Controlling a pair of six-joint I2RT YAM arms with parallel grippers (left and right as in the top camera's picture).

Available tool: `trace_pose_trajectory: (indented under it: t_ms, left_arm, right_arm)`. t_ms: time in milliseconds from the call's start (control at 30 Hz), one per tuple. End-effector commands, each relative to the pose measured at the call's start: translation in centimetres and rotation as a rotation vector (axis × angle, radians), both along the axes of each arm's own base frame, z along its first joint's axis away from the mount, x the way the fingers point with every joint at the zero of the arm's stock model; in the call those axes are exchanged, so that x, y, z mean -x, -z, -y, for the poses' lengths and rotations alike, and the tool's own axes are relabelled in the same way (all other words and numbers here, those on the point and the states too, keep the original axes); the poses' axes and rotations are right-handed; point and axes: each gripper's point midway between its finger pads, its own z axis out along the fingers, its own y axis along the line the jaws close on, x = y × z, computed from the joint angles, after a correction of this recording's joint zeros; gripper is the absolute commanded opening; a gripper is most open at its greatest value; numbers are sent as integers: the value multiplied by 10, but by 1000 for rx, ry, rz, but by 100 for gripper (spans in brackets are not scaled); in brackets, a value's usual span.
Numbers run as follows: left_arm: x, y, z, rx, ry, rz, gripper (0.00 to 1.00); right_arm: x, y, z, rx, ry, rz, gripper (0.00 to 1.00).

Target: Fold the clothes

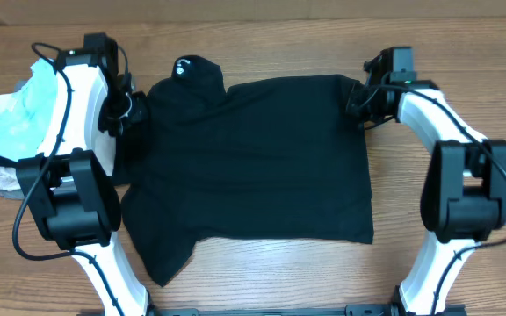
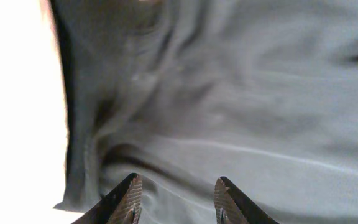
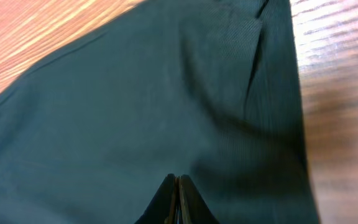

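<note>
The black shirt (image 1: 253, 167) lies spread over the middle of the table, with its collar and small white label (image 1: 181, 67) at the back left. My left gripper (image 1: 134, 110) hovers over the shirt's back left part. In the left wrist view it (image 2: 177, 186) is open, with wrinkled cloth (image 2: 229, 93) lying under the gap and nothing held. My right gripper (image 1: 358, 101) is at the shirt's back right corner. In the right wrist view it (image 3: 176, 180) is shut over the fabric (image 3: 135, 112), and no cloth shows pinched between the tips.
A pile of other garments (image 1: 11, 123), light blue on top of white and grey, lies at the table's left edge beside the left arm. Bare wooden tabletop (image 1: 464, 53) surrounds the shirt. The shirt's hem edge meets bare wood (image 3: 340, 93) to the right of the right gripper.
</note>
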Motion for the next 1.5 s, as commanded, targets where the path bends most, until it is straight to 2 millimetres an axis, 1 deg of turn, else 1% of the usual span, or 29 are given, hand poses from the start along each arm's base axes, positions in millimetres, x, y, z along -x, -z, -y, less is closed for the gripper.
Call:
trace_pose_trajectory:
  t_ms: [0, 67, 133, 200, 233, 267, 333, 367, 433, 500, 567, 600, 633, 700, 767, 800, 867, 933, 967, 1167, 1267, 1467]
  left_arm:
    - [-8, -16, 21, 60, 66, 34, 42]
    - [-6, -19, 27, 61, 86, 28, 41]
    - [-5, -19, 32, 61, 99, 23, 41]
    - [-4, -19, 38, 61, 113, 20, 41]
    - [-4, -19, 40, 59, 123, 20, 41]
    - [-4, -19, 43, 57, 130, 22, 41]
    - [-6, -19, 48, 57, 143, 29, 41]
    - [-7, -19, 51, 56, 149, 35, 41]
    - [-11, -20, 55, 56, 157, 51, 42]
    - [-13, -20, 57, 55, 164, 61, 42]
    - [-14, -20, 58, 54, 167, 64, 43]
    - [-13, -20, 58, 55, 168, 63, 43]
    - [-13, -20, 58, 53, 168, 59, 43]
    - [-12, -19, 57, 47, 168, 55, 43]
    - [-12, -19, 55, 36, 166, 55, 43]
    - [-12, -19, 54, 31, 166, 54, 43]
    - [-12, -19, 54, 32, 166, 54, 43]
    - [-11, -19, 55, 32, 166, 52, 43]
    - [-11, -19, 55, 32, 166, 51, 43]
    - [-5, -19, 55, 34, 166, 27, 43]
    - [0, -18, 54, 36, 166, 7, 42]
    - [1, -18, 55, 36, 166, 0, 42]
  right_arm:
    - [-3, 28, 16, 51, 98, -34, 4]
    - [-7, 39, 36, 141, 165, -37, 4]
    - [-6, 48, 67, 257, 257, -50, 4]
    - [-4, 52, 94, 334, 321, -58, 4]
    - [-3, 55, 109, 355, 352, -64, 4]
    - [-2, 55, 119, 355, 373, -66, 4]
    - [-2, 54, 132, 316, 393, -66, 4]
    - [-4, 53, 135, 286, 379, -62, 4]
    - [-7, 47, 135, 220, 319, -46, 4]
    - [-11, 32, 137, 161, 300, -22, 7]
    - [-17, 9, 140, 100, 298, 23, 12]
    - [-21, -4, 141, 64, 293, 54, 16]
    - [-25, -24, 139, 16, 270, 99, 19]
    - [-30, -52, 135, -51, 229, 164, 21]
    - [-32, -70, 132, -85, 215, 203, 23]
    - [-33, -74, 133, -85, 213, 212, 25]
    - [-33, -72, 136, -64, 225, 210, 30]
    - [-34, -61, 144, -5, 256, 192, 42]
    - [-35, -54, 147, 19, 267, 186, 45]
    - [-47, -22, 163, 89, 306, 194, 46]
    - [-54, -9, 164, 90, 307, 203, 46]
    - [-57, 6, 162, 81, 315, 195, 43]
